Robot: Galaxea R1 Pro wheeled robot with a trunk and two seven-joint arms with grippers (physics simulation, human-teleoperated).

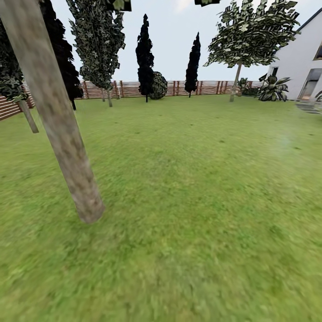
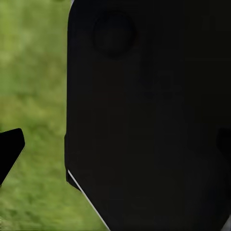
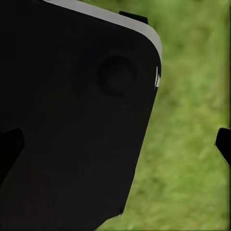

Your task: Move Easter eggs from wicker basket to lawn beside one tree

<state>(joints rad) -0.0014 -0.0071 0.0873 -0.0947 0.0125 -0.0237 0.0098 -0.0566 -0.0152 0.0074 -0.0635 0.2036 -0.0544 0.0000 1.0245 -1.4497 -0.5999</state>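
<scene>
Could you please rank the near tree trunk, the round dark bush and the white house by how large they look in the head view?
1. Near tree trunk, largest, though nearness inflates it.
2. White house, cropped.
3. Round dark bush.

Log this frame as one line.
phase: driving | near: tree trunk | ground: lawn | back: fence, house | pincers: unclear
</scene>
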